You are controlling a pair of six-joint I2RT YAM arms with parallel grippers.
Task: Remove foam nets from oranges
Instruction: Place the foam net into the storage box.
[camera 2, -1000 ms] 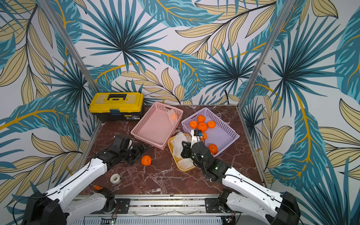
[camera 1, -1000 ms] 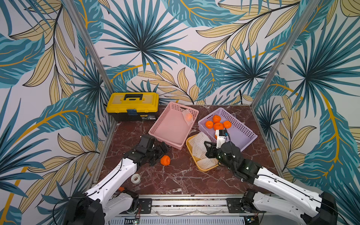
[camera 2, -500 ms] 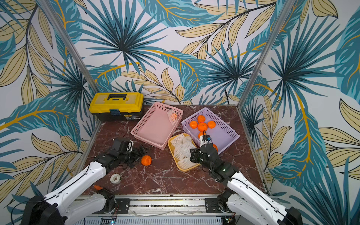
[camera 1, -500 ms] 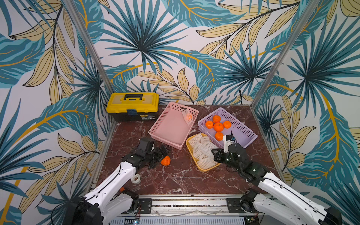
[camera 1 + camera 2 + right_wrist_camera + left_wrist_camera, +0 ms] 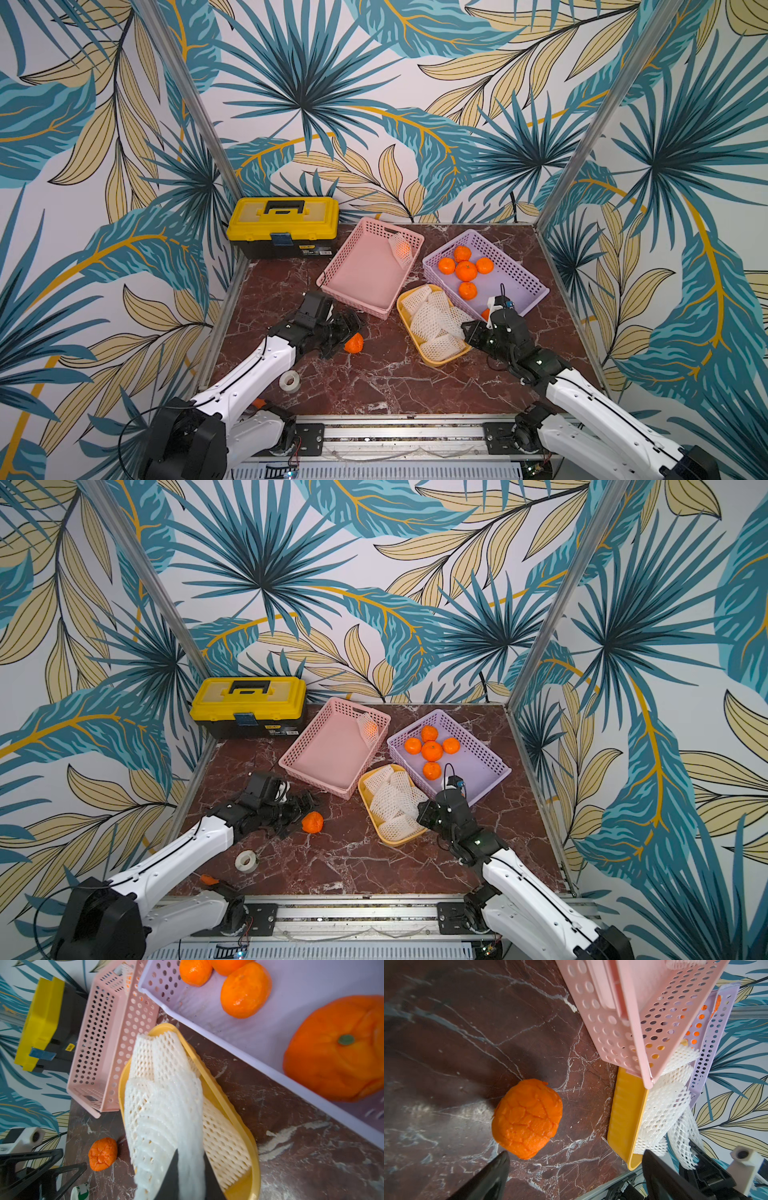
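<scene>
A bare orange [image 5: 354,343] [image 5: 527,1118] lies on the marble, just in front of my left gripper [image 5: 347,334] [image 5: 575,1155], which is open and holds nothing. My right gripper [image 5: 467,332] [image 5: 191,1159] hangs over the right side of the yellow tray [image 5: 440,361], its jaws close around a white foam net [image 5: 192,1147]. Several more foam nets [image 5: 430,320] lie piled in that tray. Several bare oranges [image 5: 465,270] sit in the purple basket [image 5: 528,282], one [image 5: 336,1049] close to my right wrist. A netted orange [image 5: 401,249] leans in the pink basket [image 5: 361,274].
A yellow toolbox [image 5: 284,224] stands at the back left. A white tape roll [image 5: 289,381] lies by my left forearm. The patterned walls close in the table on three sides, and a metal rail runs along the front edge.
My right gripper has shifted to the right side of the yellow tray, net still between its jaws. The left gripper stayed open by the bare orange.
</scene>
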